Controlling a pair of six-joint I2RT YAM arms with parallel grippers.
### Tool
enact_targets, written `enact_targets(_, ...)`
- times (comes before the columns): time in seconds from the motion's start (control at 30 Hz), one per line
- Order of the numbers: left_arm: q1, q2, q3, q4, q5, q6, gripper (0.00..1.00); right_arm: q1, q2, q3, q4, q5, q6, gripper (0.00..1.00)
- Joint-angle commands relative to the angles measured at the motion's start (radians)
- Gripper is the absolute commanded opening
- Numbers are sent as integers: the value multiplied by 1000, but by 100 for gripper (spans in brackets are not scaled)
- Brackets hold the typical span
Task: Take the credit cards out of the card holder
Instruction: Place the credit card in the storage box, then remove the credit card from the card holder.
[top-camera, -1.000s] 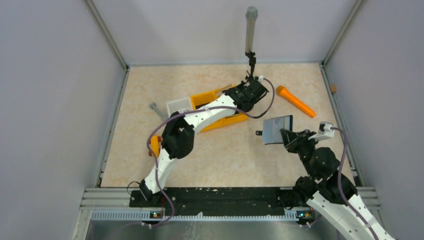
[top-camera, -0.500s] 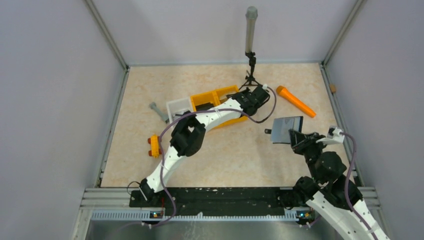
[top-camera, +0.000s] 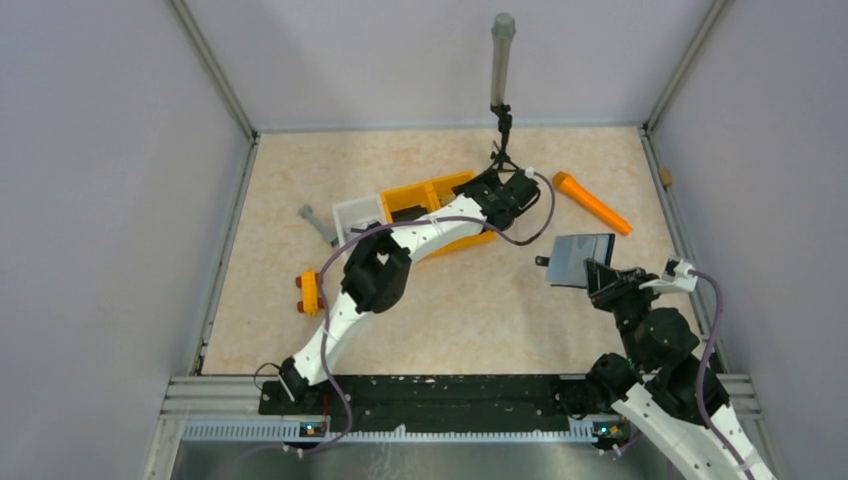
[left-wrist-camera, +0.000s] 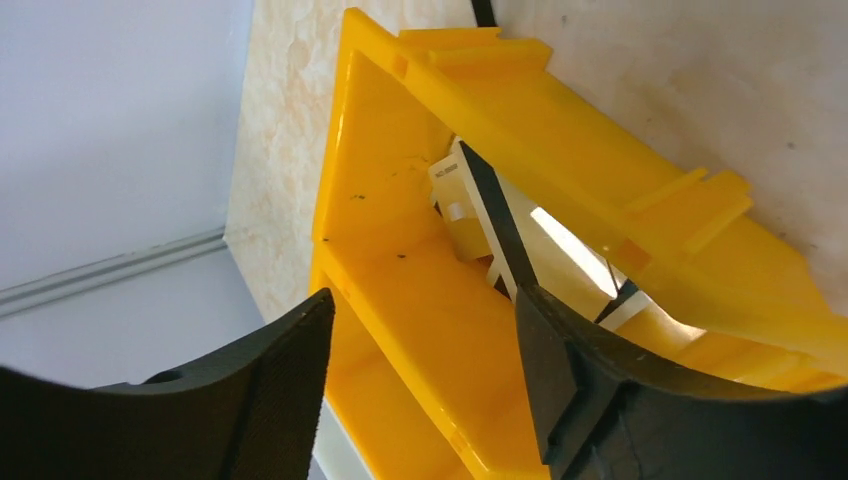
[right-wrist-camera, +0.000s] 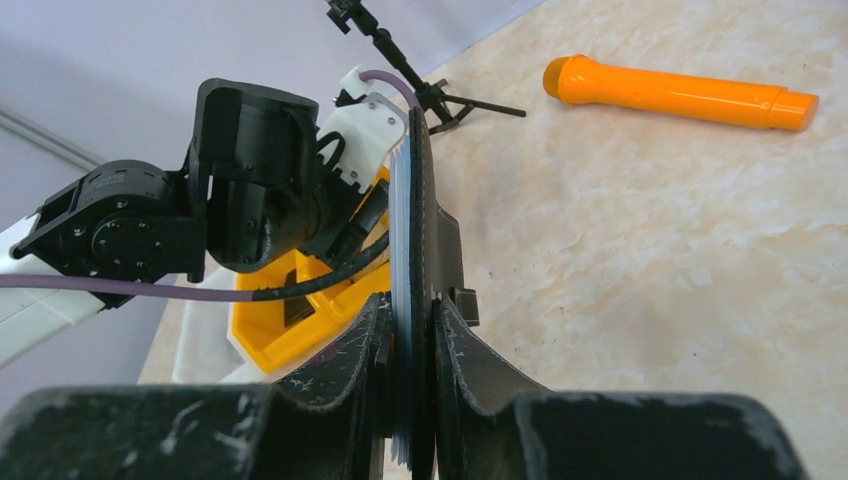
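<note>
Gripping the card holder (top-camera: 580, 258) at its near-right corner, the right gripper (right-wrist-camera: 410, 325) has both fingers clamped on it, over the right part of the table (top-camera: 450, 300). Wrist view: holder edge-on and upright, pale lining on its left face. Left gripper (left-wrist-camera: 420, 300) sits over the yellow bin (left-wrist-camera: 400, 230) at far centre, fingers apart, nothing between them. Inside the bin, credit cards (left-wrist-camera: 490, 215): one pale card with a dark stripe, pale ones against it. Orange cylinder (top-camera: 592, 203) lies beyond the holder, apart from it. Small black tripod (top-camera: 500, 150) stands just beyond the bin.
</note>
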Motion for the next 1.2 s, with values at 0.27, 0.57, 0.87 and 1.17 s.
enact_targets(0.27,28,-382,-124,-32,407,-293,83,-6,35,-4,110,-169,51,0)
enact_targets(0.57,157,-984,-901,527,1017,-746,72,-6,130,-120,324,-393,172,0)
enact_targets(0.87,190,-1264,-1359,841,1231,-1006,79,-6,245,-278,659,-546,332,0)
enact_targets(1.17,288,-1404,-1681,1220,1342,-1127,99,-6,298,-353,862,-634,517,0)
